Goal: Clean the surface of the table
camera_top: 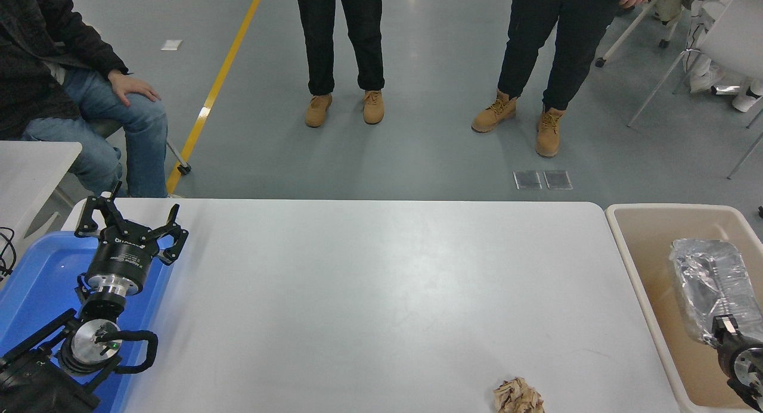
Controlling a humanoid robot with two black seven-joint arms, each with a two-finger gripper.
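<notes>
the surface point(369, 294) fills the middle of the view, rigid and smooth; only a crumpled brown paper ball point(518, 396) lies on it, at the near edge toward the right corner. it looks light and crushable, best pinched across its bulk from above. the right end effector point(724, 331) hangs over the beige bin point(641, 264) beyond the right edge, grasping a silver foil tray point(709, 282). the left end effector point(130, 225) sits released at the far left corner above a blue tray point(36, 282).
</notes>
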